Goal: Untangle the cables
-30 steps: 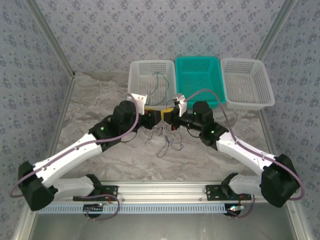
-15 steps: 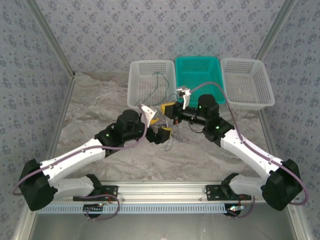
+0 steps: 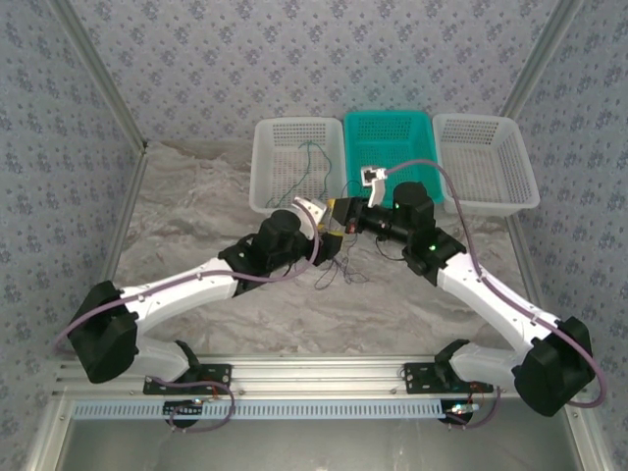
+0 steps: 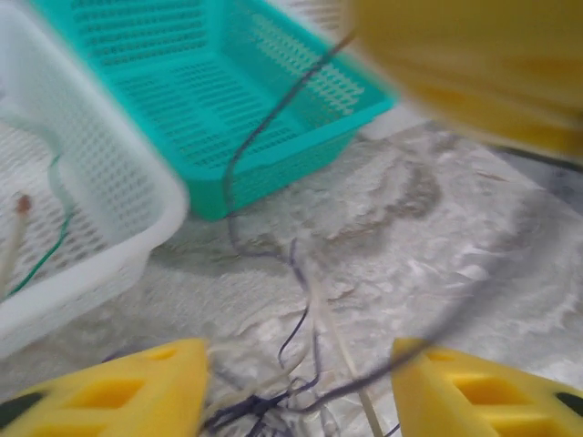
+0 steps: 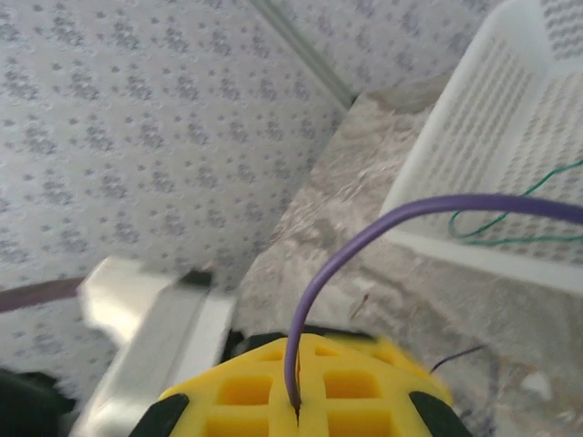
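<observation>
No words, numbers, brand names, labels or signs can be read on anything here at all.

Robotics laboratory test cell. Two white-and-black robot arms, the left arm [image 3: 186, 292] and the right arm [image 3: 491, 294], are reaching out from an aluminium rail [image 3: 314, 371] that is running along the near edge of a marble-patterned tabletop [image 3: 196, 196]. Flower-printed backdrop walls [image 3: 294, 59] and bare metal corner posts [image 3: 98, 74] are enclosing the workspace, and three plastic sorting baskets [image 3: 387, 116] are sitting in a row at the far edge.
</observation>
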Controlling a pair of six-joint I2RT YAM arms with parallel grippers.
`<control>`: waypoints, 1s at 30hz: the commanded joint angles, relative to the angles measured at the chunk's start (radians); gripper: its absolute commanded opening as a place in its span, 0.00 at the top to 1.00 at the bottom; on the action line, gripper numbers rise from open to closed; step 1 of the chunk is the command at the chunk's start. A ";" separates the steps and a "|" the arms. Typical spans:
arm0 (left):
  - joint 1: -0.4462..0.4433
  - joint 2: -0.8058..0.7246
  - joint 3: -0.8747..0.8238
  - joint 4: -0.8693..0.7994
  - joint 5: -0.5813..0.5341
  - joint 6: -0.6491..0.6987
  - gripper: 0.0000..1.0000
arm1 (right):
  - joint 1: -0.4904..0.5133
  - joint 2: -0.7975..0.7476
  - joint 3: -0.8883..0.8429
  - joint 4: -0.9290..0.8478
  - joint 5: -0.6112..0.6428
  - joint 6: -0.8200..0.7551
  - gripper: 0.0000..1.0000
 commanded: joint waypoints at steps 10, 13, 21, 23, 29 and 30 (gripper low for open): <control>0.026 0.024 -0.194 -0.023 -0.234 -0.124 0.57 | -0.129 -0.114 0.036 0.091 -0.143 0.243 1.00; 0.027 0.022 -0.215 -0.022 -0.261 -0.125 0.50 | -0.188 -0.117 0.036 0.083 -0.165 0.285 1.00; 0.034 -0.007 -0.314 -0.042 -0.340 -0.212 0.43 | -0.360 -0.159 0.071 0.085 -0.199 0.380 1.00; 0.039 -0.019 -0.344 -0.050 -0.352 -0.242 0.44 | -0.391 -0.167 0.091 0.079 -0.203 0.390 1.00; 0.070 -0.077 -0.411 -0.117 -0.409 -0.321 0.45 | -0.483 -0.193 0.109 0.057 -0.202 0.418 1.00; 0.078 -0.095 -0.421 -0.126 -0.407 -0.326 0.45 | -0.501 -0.198 0.107 0.057 -0.203 0.424 1.00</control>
